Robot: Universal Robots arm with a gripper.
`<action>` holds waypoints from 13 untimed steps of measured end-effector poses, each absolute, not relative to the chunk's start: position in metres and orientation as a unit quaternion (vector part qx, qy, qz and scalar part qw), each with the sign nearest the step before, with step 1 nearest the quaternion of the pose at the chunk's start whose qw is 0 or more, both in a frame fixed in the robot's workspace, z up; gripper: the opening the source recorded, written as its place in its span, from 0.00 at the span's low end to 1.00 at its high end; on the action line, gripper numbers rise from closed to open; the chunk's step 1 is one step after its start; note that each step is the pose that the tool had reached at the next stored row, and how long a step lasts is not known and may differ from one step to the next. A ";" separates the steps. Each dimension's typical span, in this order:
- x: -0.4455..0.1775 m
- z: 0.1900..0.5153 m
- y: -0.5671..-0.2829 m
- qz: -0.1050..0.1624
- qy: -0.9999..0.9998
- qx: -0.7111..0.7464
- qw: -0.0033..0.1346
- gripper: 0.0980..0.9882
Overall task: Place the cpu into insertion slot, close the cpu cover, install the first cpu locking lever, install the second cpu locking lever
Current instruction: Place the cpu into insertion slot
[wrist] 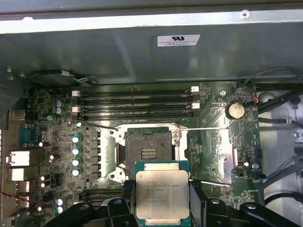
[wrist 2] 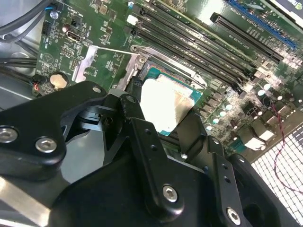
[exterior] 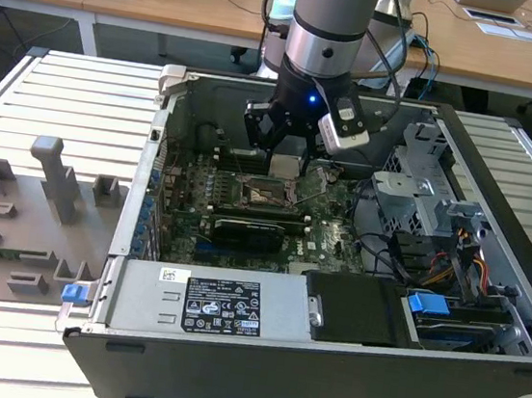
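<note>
Step in hand: cpu placement. In the exterior view the gripper [exterior: 285, 161] hangs at 12 o'clock of the empty socket [exterior: 264, 195]. Fingers [wrist: 199, 196] clamp the cpu [wrist: 162, 196] by opposite edges, short of the socket. Seating likely demands square alignment.

Bare insertion slot [wrist: 147, 151] beside memory slots [wrist: 135, 100]

Robotics lab or office: wooden desks [exterior: 174, 1] behind, open computer case [exterior: 321, 381] on slatted metal bench [exterior: 71, 88].

White label [wrist: 178, 40], print illegible
</note>
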State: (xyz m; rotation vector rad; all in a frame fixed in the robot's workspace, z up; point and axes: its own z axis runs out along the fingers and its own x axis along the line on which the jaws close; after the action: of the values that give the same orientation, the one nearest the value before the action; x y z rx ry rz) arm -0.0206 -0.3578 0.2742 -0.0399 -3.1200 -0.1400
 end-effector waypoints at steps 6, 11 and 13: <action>-0.021 0.265 -0.358 -0.044 -0.999 -0.013 0.009 0.50; -0.018 0.262 -0.357 -0.035 -0.999 -0.013 0.009 0.50; -0.016 0.261 -0.355 -0.027 -1.000 -0.013 0.009 0.50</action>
State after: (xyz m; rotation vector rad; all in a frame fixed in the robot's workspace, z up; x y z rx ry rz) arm -0.0161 -0.3551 0.2611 -0.0406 -3.1225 -0.0836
